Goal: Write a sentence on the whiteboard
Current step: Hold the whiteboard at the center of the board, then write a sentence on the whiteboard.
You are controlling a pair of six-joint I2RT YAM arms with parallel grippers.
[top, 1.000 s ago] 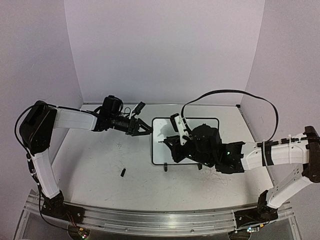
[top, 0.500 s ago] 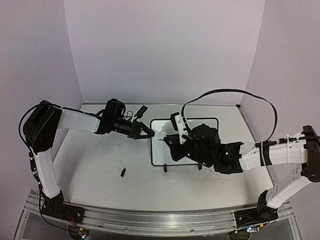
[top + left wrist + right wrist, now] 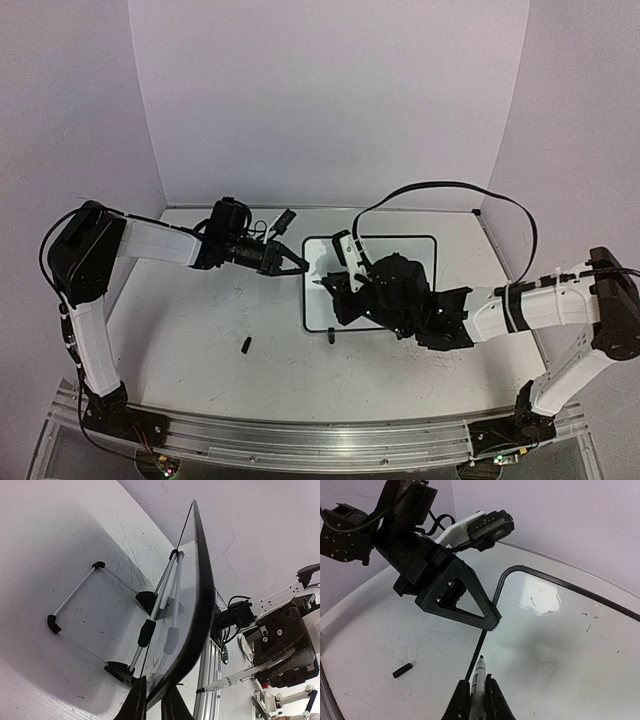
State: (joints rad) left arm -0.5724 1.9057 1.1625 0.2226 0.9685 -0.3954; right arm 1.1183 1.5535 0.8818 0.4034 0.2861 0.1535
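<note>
While the left gripper point(image 3: 297, 266) is closed on the black frame at the left edge of the whiteboard point(image 3: 560, 635), the right gripper point(image 3: 476, 690) is closed on a marker point(image 3: 478, 674).

**Whiteboard.** It stands near the middle of the desk point(image 3: 180, 340), closer to the far edge than to the near one. The left wrist view shows it edge-on and tilted, leaning on a folding wire stand point(image 3: 145, 632) whose black feet rest on the desk behind it. Its white face carries a patch of glare and a few small dark specks.

**Left arm.** It reaches in from the left side of the desk. Its two fingers sit one on each side of the frame, just below the board's far left corner.

**Right arm.** It reaches in from the right side and lies across much of the board's face. The marker, with a white barrel and a dark tip, points out past the fingers toward the board's left edge. Its tip lies just beside the frame, and contact with the surface cannot be told.

**Desk.** A small black cylinder point(image 3: 245, 345) lies on the scuffed white surface, well apart from the board, to its left and toward the near edge.
</note>
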